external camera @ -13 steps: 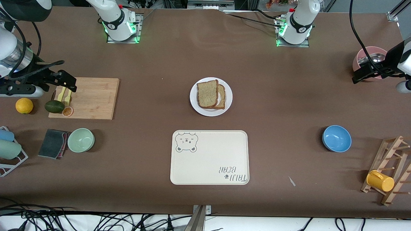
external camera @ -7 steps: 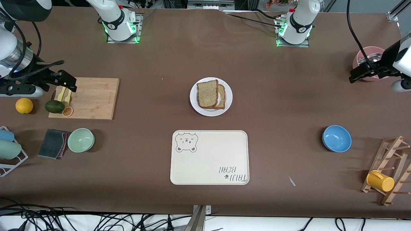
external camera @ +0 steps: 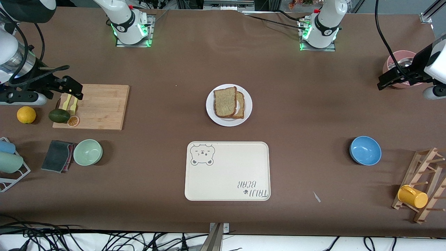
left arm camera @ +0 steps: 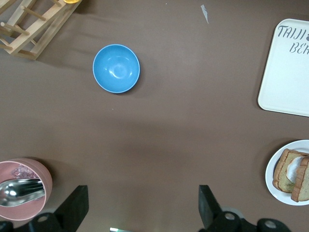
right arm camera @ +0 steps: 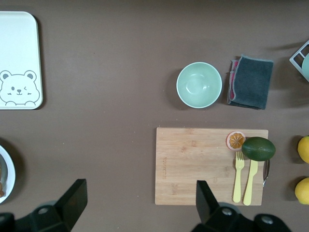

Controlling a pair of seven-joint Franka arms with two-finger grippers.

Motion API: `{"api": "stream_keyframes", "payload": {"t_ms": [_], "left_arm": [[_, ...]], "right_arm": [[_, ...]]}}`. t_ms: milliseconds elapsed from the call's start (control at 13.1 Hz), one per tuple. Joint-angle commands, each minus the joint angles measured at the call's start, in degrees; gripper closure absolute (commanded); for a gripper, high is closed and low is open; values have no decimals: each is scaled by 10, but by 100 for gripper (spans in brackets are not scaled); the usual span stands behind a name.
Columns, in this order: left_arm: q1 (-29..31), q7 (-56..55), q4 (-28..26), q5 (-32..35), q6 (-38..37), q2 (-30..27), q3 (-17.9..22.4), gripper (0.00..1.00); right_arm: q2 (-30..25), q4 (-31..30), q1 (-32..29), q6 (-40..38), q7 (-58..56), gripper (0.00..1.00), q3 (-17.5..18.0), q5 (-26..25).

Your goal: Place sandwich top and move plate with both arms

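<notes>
The white plate (external camera: 209, 108) sits mid-table, farther from the front camera than the cream bear tray (external camera: 227, 170). The sandwich top (external camera: 224, 101), speckled brown bread, lies on the plate, overlapping a lower slice (external camera: 241, 105) that shows egg white. My left gripper (external camera: 382, 84) is open and empty, up over the table by the pink bowl (external camera: 400, 62) at the left arm's end. My right gripper (external camera: 77, 93) is open and empty over the cutting board's (external camera: 101, 108) edge at the right arm's end. The left wrist view shows the plate (left arm camera: 271, 178) and the sandwich top (left arm camera: 303, 181).
A blue bowl (external camera: 365, 150) and a wooden rack (external camera: 423, 184) with a yellow cup (external camera: 412, 196) are at the left arm's end. A green bowl (external camera: 87, 152), grey cloth (external camera: 57, 156), avocado (external camera: 59, 115), fork, knife and lemon (external camera: 26, 114) are at the right arm's end.
My left gripper has shifted slightly toward the middle of the table. The right arm, the plate and the bread have not moved.
</notes>
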Motion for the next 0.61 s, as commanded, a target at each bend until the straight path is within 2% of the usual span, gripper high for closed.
{"api": "stream_keyframes", "payload": {"t_ms": [0, 535], "left_arm": [[-1, 2, 10, 1, -11, -1, -7, 0], [0, 1, 10, 1, -10, -1, -7, 0]], "right_arm": [[-8, 3, -2, -8, 7, 1, 3, -1], [-5, 2, -2, -4, 7, 1, 5, -1]]}}
